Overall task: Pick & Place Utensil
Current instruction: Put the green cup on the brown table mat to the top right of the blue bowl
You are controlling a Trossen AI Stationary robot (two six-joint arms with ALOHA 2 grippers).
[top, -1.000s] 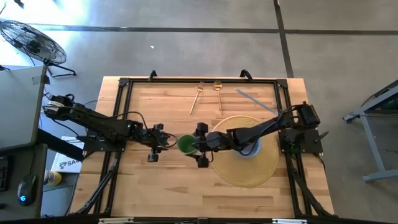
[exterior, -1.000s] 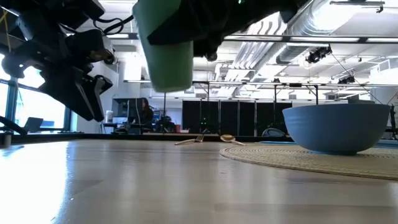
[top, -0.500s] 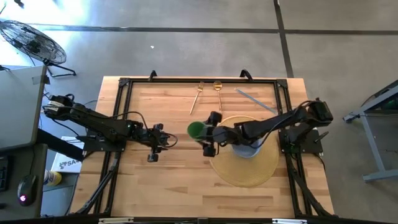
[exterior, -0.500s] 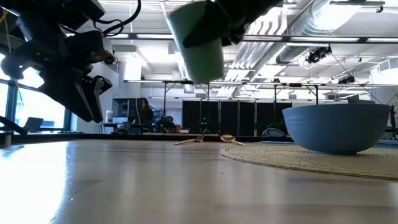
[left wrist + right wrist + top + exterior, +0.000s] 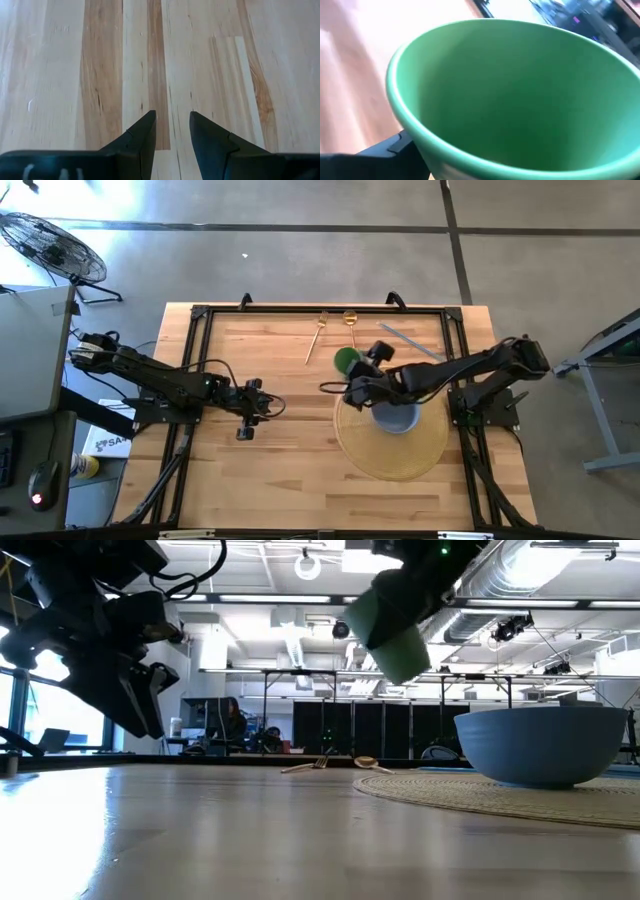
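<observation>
A green cup (image 5: 347,361) hangs in the air, tilted, above the table between the utensils and the woven mat; the low view shows the cup (image 5: 392,625) well clear of the wood. My right gripper (image 5: 356,374) is shut on it. The cup (image 5: 510,95) fills the right wrist view, mouth toward the camera. A gold fork (image 5: 317,335), a gold spoon (image 5: 351,330) and a silver utensil (image 5: 410,343) lie flat near the far edge. My left gripper (image 5: 248,411) hovers open over bare wood left of centre, its fingers (image 5: 142,137) a little apart. My right gripper holds the green cup near its rim (image 5: 407,127), lifted clear and tipped over to one side. One dark finger (image 5: 380,152) lies against the outer wall below the rim. The cup hides the other finger, so the kind of hold does not show.
A blue bowl (image 5: 397,418) stands on a round woven mat (image 5: 395,455) right of centre, just under the right arm. A black frame (image 5: 200,315) runs around the table top. Bare wood (image 5: 270,480) lies along the near side.
My right gripper has carried the green cup from the table's centre toward the far edge and the right, above the mat's far rim. The cup has gone from upright to tilted along the way.
</observation>
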